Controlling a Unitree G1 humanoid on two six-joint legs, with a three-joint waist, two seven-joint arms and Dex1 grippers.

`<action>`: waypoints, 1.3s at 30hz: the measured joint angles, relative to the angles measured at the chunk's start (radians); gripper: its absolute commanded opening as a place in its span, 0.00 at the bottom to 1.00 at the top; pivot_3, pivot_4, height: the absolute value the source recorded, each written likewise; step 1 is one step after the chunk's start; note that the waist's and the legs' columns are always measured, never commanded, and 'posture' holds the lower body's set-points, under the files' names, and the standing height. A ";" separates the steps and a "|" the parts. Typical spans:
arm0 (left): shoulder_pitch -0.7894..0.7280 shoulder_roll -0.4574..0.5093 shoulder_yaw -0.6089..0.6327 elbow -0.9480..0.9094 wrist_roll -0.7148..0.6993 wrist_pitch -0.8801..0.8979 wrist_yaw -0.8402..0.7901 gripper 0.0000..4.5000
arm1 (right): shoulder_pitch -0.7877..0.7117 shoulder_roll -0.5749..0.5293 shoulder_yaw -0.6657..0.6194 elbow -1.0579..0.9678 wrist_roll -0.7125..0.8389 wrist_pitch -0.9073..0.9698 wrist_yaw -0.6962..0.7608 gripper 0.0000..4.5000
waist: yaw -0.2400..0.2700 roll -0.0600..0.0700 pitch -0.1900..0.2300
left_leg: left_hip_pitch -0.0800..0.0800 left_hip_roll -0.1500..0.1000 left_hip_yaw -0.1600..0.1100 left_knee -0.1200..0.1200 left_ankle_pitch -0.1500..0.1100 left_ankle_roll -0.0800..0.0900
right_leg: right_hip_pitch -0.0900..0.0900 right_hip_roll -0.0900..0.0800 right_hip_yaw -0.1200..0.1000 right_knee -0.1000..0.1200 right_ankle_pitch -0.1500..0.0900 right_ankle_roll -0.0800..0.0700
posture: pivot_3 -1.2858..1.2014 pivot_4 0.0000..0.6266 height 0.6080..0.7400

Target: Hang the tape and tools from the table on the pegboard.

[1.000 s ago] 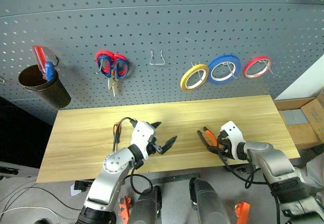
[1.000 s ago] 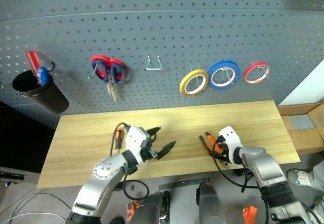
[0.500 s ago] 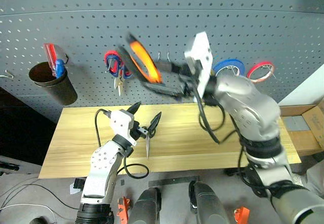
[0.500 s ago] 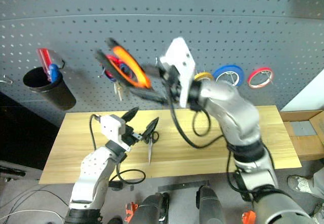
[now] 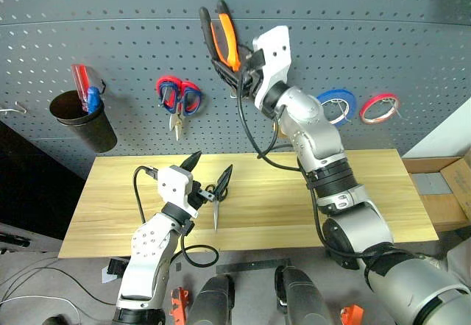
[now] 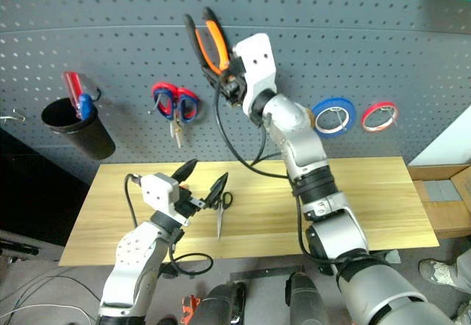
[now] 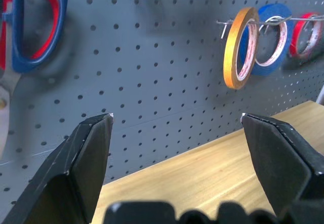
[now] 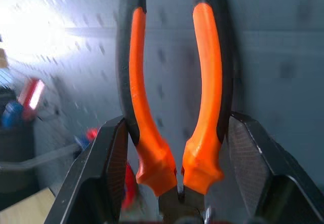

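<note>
Two fingers [image 8: 243, 168] pinching pliers [image 5: 223, 34], near pegboard [image 5: 368, 16]

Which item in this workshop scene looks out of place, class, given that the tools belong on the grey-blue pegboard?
The black-handled scissors with long steel blades lie on the light wooden table, not hung on the grey-blue pegboard. The right gripper holds the orange-and-black-handled pliers handles-up against the board.

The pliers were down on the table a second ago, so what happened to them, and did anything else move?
The right gripper, shut on the pliers, lifted them off the table up to the pegboard, handles pointing up. The left gripper stayed open over the table by the black scissors. The tape rolls, red-and-blue scissors and cup stayed hanging.
</note>
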 measured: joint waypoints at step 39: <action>0.036 0.035 0.006 -0.027 0.009 0.082 0.023 0.96 | 0.208 -0.052 0.050 -0.223 -0.076 0.102 0.005 0.99 | 0.003 0.002 -0.018 | 0.003 0.001 -0.002 0.000 0.000 0.000 | 0.004 0.005 0.001 -0.001 0.001 -0.002 | 0.51 0.34 1.00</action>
